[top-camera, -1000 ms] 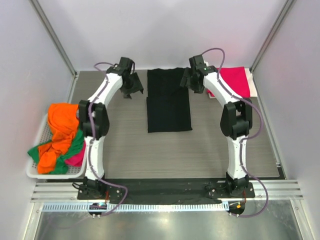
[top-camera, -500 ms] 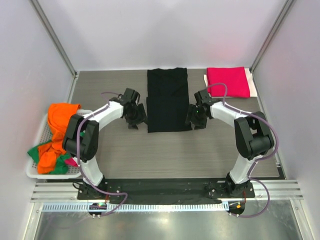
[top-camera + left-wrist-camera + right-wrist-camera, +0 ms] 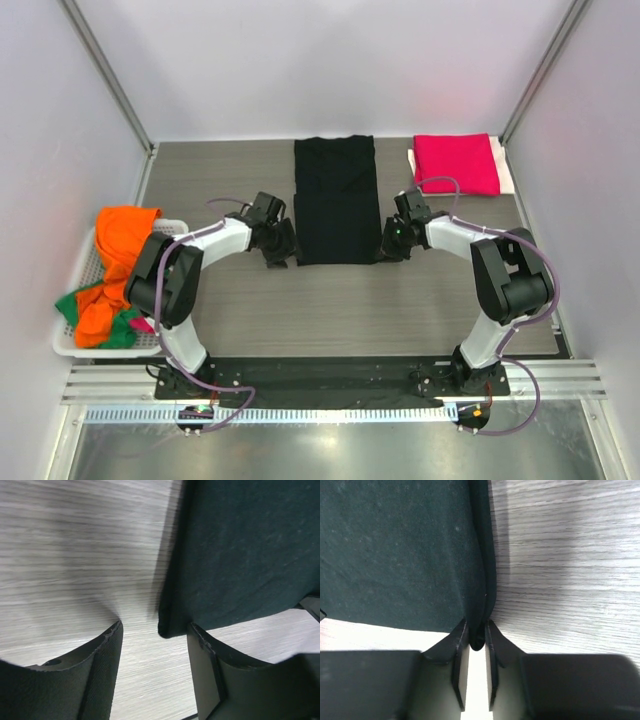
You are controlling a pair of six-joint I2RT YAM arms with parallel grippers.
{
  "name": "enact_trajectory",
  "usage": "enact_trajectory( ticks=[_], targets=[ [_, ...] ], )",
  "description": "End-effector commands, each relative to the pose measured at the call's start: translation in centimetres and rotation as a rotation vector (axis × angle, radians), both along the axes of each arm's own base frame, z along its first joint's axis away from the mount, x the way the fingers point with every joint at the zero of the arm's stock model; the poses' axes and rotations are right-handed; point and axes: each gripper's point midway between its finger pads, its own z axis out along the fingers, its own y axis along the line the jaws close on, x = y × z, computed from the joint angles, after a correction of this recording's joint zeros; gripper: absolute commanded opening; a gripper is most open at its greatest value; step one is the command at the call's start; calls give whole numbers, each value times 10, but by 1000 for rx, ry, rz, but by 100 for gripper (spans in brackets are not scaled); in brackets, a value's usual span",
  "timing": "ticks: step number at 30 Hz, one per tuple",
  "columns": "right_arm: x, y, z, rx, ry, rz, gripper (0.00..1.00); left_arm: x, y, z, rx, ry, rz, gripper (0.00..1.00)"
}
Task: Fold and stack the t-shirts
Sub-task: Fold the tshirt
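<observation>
Near-corner grasp of black t-shirt (image 3: 337, 200), half made.
Top: it lies on the table (image 3: 450, 300), left pincer (image 3: 277, 252) and right pincer (image 3: 392, 243) at its near corners. Left wrist: left pincer (image 3: 154, 629) spread astride the corner; it should close on every layer. Right wrist: right pincer (image 3: 476, 630) pinching the folded edge; advise lifting both corners level.

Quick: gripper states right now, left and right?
Left gripper: open, around the black t-shirt corner.
Right gripper: shut on the black t-shirt's edge.
</observation>
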Motion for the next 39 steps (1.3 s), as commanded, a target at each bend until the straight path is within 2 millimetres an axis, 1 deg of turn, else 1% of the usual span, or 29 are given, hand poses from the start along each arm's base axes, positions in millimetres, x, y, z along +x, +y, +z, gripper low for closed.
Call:
enact_trajectory(
  ticks=[1,5,9,10,12,14,15,17,18,19,20,22,23,24,25,26,27,28,29,30,31,32,33,34,35,36,37,38,39],
  targets=[
    [4,-4,7,6,-44,2,19,10,-11,9,-40,-64,16,54],
    [4,-5,7,16,-40,5,14,11,-12,3,-32,-64,33,49],
    [2,-5,3,19,-28,11,11,10,-16,-5,-28,-65,45,38],
    [0,-5,1,23,-20,11,9,9,-14,-8,-21,-64,56,35],
    [-1,-5,-1,24,-19,13,8,10,-17,-9,-31,-68,65,30],
    [-1,-4,-2,28,-15,14,8,10,-19,-13,-34,-64,70,28],
    [-2,-4,-2,31,-14,17,7,12,-20,-13,-39,-68,77,23],
    [-3,-4,-3,34,-9,16,3,13,-23,-11,-49,-75,79,14],
    [-4,-3,-3,37,-8,18,1,14,-26,-8,-55,-81,84,4],
    [-5,-4,-3,39,-6,18,1,14,-27,-2,-62,-93,83,0],
    [-5,-3,0,46,-11,19,1,13,-30,2,-67,-102,81,0],
    [-10,-2,5,58,-9,22,1,8,-29,8,-67,-96,93,0],
    [-13,-3,8,60,-5,20,1,4,-30,20,-69,-112,92,0],
    [-17,-4,16,65,-17,18,1,-4,-23,20,-38,-91,99,0],
    [-20,-5,22,68,-21,16,1,-12,-24,25,-37,-88,94,0],
    [-29,-7,25,65,-4,17,1,-19,-22,37,-42,-98,93,0],
    [-36,-8,38,75,-25,16,1,-28,-19,39,-31,-98,92,0],
    [-47,-12,41,69,-3,13,1,-38,-23,43,-33,-94,82,0],
    [-54,-13,46,68,0,12,1,-49,-20,55,-35,-100,79,0],
    [-62,-16,59,77,-32,8,1,-58,-19,55,-25,-95,76,0],
    [-70,-18,63,77,-30,8,1,-70,-23,58,-23,-92,54,0],
    [-85,-22,66,71,-2,3,1,-84,-21,60,-12,-67,57,0],
    [-93,-24,71,75,-1,3,1,-95,-22,70,-31,-76,46,0],
    [-104,-24,83,98,-26,-2,1,-105,-23,74,-12,-100,33,0],
    [-119,-27,85,98,6,-7,1,-118,-21,77,-6,-79,43,0],
    [-129,-27,87,108,16,-7,1,-126,-20,90,-28,-103,45,0],
    [-142,-29,99,127,0,-18,1,-138,-22,95,-32,-107,31,0],
    [-149,-29,104,138,-3,-19,1,-147,-18,99,-27,-94,49,0],
    [-160,-31,114,151,-21,-23,1,-156,-18,111,-48,-120,45,0]
  ],
)
